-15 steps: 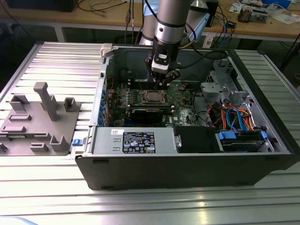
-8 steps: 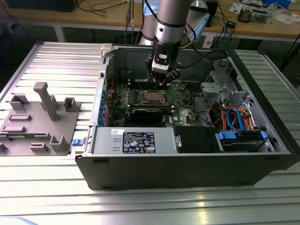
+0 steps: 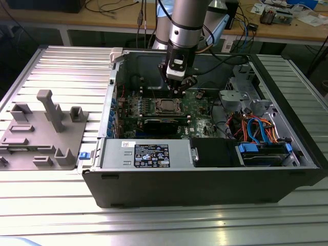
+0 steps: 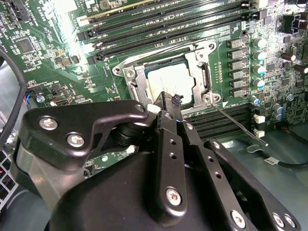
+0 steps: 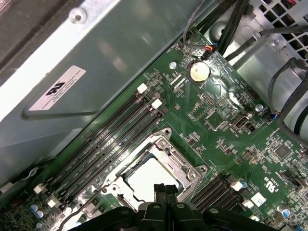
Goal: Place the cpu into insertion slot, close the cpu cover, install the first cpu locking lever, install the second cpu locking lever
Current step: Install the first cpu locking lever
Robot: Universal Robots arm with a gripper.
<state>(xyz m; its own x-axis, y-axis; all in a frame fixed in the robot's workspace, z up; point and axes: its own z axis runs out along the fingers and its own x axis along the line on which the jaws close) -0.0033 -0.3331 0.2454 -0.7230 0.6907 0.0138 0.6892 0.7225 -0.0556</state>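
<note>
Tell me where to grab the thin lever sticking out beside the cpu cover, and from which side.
Take the locking lever near its free bent tip, at the board's edge, where little crowds it. Come from above, pinching across the thin rod; its other end sits by the cpu cover's corner.

1. Ribbed metal table (image 3: 169,225) spans the whole scene.
2. Open black computer case (image 3: 205,184) sits on it, centre to the exterior view's right.
3. Grey moulded fixture (image 3: 36,138) rests on it at the exterior view's left, just beside the case.

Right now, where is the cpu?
In both wrist views the cpu lies framed by the cpu cover, between the memory slots, just ahead of the gripper.
</note>
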